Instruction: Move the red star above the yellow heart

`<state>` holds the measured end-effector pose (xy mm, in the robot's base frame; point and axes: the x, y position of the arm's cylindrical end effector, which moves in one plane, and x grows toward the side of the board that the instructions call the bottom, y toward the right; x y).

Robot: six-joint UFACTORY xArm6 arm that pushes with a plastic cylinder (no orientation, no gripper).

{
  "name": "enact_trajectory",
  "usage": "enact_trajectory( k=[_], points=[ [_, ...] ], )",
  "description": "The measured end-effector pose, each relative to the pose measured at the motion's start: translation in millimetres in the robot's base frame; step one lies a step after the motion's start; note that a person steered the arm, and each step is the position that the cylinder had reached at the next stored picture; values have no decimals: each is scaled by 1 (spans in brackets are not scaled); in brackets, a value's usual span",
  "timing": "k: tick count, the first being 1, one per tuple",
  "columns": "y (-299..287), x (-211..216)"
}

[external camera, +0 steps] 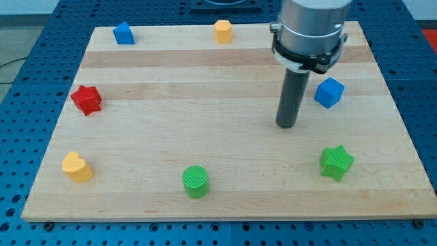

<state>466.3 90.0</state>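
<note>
The red star point(87, 100) lies near the board's left edge, at mid height. The yellow heart point(76, 167) lies below it, near the bottom left corner, well apart from it. My tip point(287, 126) rests on the board right of centre, far to the right of both blocks. It touches no block. The nearest block to it is a blue cube point(329, 92), up and to its right.
A blue block point(123, 33) and an orange block point(222, 31) sit along the top edge. A green cylinder point(196, 182) lies at the bottom centre and a green star point(336, 162) at the bottom right. The wooden board point(171, 130) lies on a blue perforated table.
</note>
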Motion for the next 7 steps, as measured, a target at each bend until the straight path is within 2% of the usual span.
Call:
enact_trajectory(
  k=[1,2,3,4,5,6,7],
  points=[
    [-53,7],
    [-146,17],
    [-218,7],
    [-276,-53],
    [-315,-95],
    [-325,-137],
    [-343,-141]
  ],
)
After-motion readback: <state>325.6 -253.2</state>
